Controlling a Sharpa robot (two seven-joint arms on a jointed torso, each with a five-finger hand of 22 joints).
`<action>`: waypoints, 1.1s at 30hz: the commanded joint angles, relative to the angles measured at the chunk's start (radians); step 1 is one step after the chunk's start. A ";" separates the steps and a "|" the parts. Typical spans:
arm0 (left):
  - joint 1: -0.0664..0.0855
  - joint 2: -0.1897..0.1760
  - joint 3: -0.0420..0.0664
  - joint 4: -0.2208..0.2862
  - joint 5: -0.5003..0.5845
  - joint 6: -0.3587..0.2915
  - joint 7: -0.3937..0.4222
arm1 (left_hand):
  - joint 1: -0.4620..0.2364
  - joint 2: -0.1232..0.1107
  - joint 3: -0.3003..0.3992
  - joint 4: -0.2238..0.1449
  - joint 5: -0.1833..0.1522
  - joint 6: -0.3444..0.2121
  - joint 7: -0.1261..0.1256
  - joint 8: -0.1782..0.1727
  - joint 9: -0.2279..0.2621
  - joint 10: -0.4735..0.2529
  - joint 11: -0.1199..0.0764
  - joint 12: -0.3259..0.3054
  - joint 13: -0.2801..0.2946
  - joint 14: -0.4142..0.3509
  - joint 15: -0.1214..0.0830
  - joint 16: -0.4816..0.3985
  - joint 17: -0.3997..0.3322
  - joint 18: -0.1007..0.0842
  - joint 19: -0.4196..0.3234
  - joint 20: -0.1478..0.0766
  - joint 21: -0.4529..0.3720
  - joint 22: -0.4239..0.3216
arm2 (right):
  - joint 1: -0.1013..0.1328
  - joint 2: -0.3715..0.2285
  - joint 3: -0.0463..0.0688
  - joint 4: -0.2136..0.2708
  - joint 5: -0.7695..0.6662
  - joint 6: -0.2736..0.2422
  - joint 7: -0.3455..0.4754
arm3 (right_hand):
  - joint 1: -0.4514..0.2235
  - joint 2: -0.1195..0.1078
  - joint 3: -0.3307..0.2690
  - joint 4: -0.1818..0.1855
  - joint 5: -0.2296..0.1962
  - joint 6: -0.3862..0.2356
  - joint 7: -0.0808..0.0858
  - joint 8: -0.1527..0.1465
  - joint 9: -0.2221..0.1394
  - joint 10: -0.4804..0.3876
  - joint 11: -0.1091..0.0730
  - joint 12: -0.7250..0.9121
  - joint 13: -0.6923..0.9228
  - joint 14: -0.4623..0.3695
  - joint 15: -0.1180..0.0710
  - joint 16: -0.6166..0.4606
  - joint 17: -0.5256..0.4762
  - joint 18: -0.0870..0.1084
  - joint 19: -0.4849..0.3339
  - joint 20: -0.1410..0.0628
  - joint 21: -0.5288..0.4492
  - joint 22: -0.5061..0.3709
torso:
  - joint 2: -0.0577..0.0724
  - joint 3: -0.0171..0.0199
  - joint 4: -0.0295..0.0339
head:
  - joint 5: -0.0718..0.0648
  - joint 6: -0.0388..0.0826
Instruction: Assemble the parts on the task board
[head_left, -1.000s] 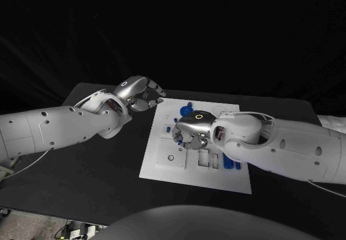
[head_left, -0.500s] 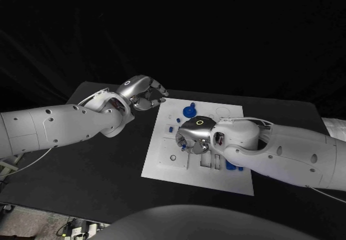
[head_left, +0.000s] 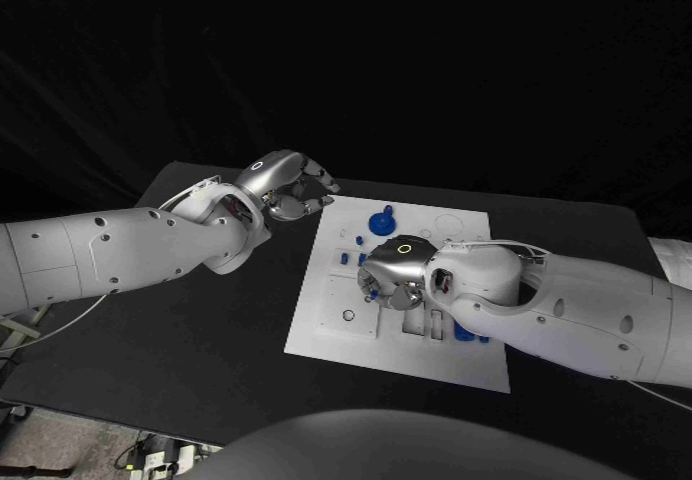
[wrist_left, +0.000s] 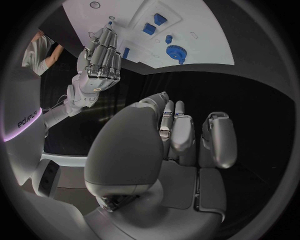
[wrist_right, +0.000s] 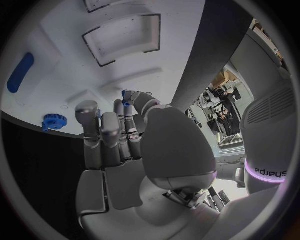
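The white task board (head_left: 325, 325) lies in the middle of the table. My right hand (head_left: 391, 272) hovers low over its middle, fingers pointing down at the board. In the right wrist view a small blue part (wrist_right: 127, 94) sits pinched at the right hand's fingertips (wrist_right: 139, 98), just above the board (wrist_right: 62, 50). A blue gear (head_left: 381, 221) stands near the far edge, also the gear (wrist_right: 52, 121) and gear (wrist_left: 177, 51) in the wrist views. My left hand (head_left: 289, 186) hangs beside the board's far left corner, fingers curled in on nothing.
Small blue parts (head_left: 343, 258) stand at the board's left side and a blue piece (head_left: 463, 330) lies by my right forearm. Shallow rectangular recesses (wrist_right: 122, 32) and a long blue peg (wrist_right: 20, 72) show on the board. Black table (head_left: 173, 330) surrounds it.
My right hand has crept slightly nearer along the board and lower. The left hand has barely moved. The whole picture has shifted a little.
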 joint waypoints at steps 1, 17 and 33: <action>0.000 -0.001 0.001 0.004 0.005 0.003 -0.005 | -0.006 0.004 0.000 0.001 0.000 0.003 0.004 0.001 0.001 -0.002 0.006 -0.006 -0.001 0.000 0.005 0.002 -0.001 0.015 0.017 0.005 -0.002 0.201 | -0.004 0.004 0.000 -0.005 -0.027 -0.015 0.011 | 0.004 -0.005 -0.003 -0.003 -0.002 -0.005 0.000 -0.006 -0.001 0.006 -0.003 -0.002 0.000 -0.007 0.001 -0.005 0.000 0.000 -0.005 0.000 0.000 0.091 | -0.001 0.0004 0.0002 | 0.002 0.000; 0.000 -0.003 0.001 0.004 0.004 0.016 -0.019 | 0.000 0.005 0.002 0.000 0.001 0.006 0.006 0.003 0.001 -0.001 0.008 -0.006 -0.001 0.000 0.006 0.003 0.001 0.014 0.017 0.006 -0.001 0.201 | -0.010 0.015 0.000 -0.012 -0.024 -0.046 0.022 | 0.001 -0.005 -0.004 -0.001 -0.003 -0.005 -0.001 -0.008 -0.001 0.008 -0.004 -0.003 0.000 -0.003 0.001 -0.001 0.004 -0.001 -0.002 0.000 0.006 0.092 | -0.001 0.0002 -0.0015 | 0.003 0.000; 0.000 0.007 0.000 -0.003 0.003 0.030 -0.026 | 0.004 0.005 0.002 0.001 0.001 0.004 0.008 0.002 0.001 -0.003 0.011 -0.007 -0.002 -0.001 0.008 0.003 0.000 0.015 0.016 0.007 -0.004 0.201 | -0.015 0.024 0.000 -0.025 -0.030 -0.015 0.015 | 0.003 -0.006 -0.001 -0.006 -0.001 -0.010 -0.005 -0.016 -0.003 0.004 -0.006 -0.008 0.000 -0.017 -0.002 -0.015 -0.014 0.003 -0.014 -0.001 -0.014 0.087 | -0.001 -0.0004 -0.0011 | 0.006 0.000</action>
